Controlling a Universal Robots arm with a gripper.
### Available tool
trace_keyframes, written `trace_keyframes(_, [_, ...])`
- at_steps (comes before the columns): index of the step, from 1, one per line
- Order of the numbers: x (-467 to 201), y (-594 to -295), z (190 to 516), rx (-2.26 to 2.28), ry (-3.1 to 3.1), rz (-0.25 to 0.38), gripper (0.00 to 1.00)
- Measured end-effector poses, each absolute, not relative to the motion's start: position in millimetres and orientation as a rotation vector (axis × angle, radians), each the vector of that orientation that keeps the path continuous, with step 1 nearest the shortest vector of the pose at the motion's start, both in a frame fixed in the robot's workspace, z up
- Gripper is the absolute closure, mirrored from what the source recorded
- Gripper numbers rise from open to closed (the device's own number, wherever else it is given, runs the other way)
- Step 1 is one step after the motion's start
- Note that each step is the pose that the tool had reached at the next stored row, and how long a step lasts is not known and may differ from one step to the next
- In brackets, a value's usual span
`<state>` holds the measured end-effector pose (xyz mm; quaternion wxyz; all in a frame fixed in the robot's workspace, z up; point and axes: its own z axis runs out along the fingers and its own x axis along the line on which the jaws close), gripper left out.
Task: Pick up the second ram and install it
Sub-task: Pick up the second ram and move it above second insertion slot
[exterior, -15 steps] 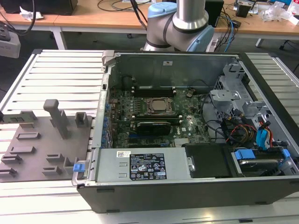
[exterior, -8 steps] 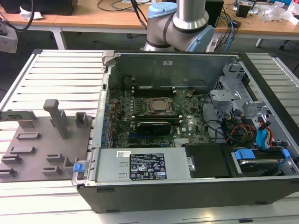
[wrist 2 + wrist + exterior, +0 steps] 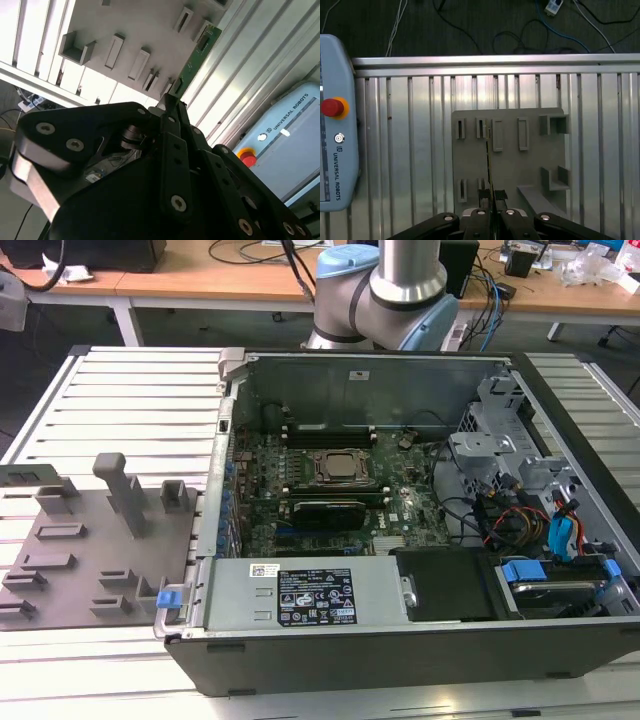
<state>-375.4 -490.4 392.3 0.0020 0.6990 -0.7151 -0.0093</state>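
Gripper [image 3: 172, 100] clamps 2nd ram [image 3: 200, 50] — over tray [image 3: 520, 170].

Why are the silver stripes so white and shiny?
Glare: in the second wrist view, light bounces off the ribbed silver metal table, washing it white, leaving the black gripper dark; in the first wrist view a bright band crosses that table; in the exterior view the black computer case is shadowy inside.

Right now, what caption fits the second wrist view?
The hand grips one end of the second ram, a green stick, with the grey slotted tray behind it.
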Motion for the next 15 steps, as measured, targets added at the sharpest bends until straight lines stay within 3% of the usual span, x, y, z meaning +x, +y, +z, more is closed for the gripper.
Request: trace_keyframes(15, [-372,-446,394,2.203,-2.253,-0.059,0.86])
